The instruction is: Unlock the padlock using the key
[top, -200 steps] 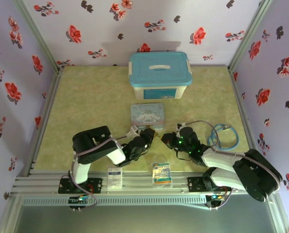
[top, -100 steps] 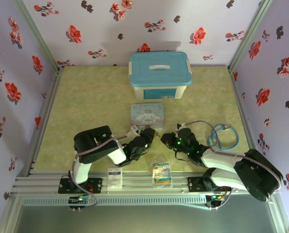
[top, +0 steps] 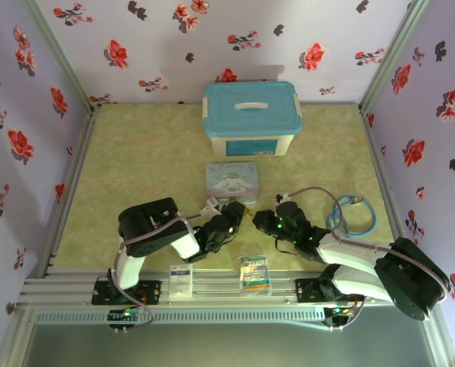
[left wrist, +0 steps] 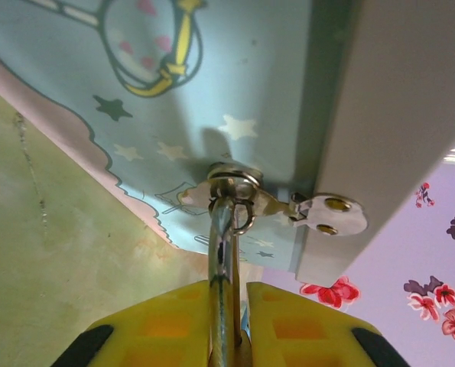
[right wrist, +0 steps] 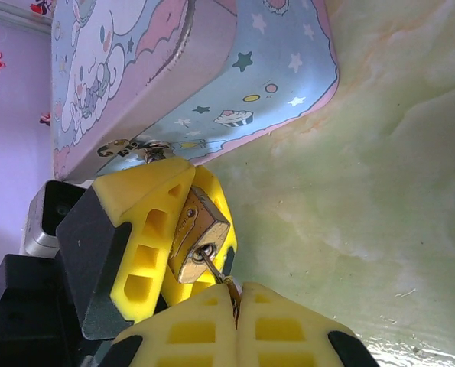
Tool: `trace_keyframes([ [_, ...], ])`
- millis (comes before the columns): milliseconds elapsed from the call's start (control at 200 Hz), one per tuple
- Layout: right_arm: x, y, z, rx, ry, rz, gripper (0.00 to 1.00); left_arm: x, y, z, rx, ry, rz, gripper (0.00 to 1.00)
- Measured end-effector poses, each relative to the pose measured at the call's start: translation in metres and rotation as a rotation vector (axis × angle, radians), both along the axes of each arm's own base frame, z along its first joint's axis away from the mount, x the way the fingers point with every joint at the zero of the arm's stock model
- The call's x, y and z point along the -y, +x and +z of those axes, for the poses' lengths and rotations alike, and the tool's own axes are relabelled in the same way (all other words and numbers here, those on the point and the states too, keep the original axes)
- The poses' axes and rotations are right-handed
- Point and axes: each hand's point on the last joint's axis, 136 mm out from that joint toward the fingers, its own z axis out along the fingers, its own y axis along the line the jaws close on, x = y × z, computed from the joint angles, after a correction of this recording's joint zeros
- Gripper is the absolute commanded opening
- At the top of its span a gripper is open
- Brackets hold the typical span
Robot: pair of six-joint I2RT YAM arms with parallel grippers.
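Padlock [right wrist: 199,235] and key [right wrist: 214,267] at the near edge of the cartoon tin [top: 232,182], near the middle of the table [top: 151,153]. The left gripper [left wrist: 229,292] is clenched on the brass padlock body, yellow fingers [right wrist: 147,229] on either side. The silver shackle [left wrist: 223,245] rises from between them and passes through the hasp [left wrist: 238,191] on the tin's wall. The right gripper [right wrist: 236,294], just right of the left one, is closed on the key, whose tip sits in the keyhole.
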Motion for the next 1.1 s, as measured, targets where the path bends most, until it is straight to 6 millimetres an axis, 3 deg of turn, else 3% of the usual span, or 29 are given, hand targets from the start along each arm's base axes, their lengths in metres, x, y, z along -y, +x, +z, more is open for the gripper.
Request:
trace_keyframes([
  [615,-0.0004,0.0015,-0.0034,0.073,-0.116,0.012,0.00,0.0006,0.0010,-0.0025,-0.004,0.002,0.003,0.00],
  [1100,-0.0045,0.0037,-0.0068,0.098,-0.091,0.007,0.00,-0.0025,0.0051,-0.0031,-0.003,0.006,0.020,0.00],
])
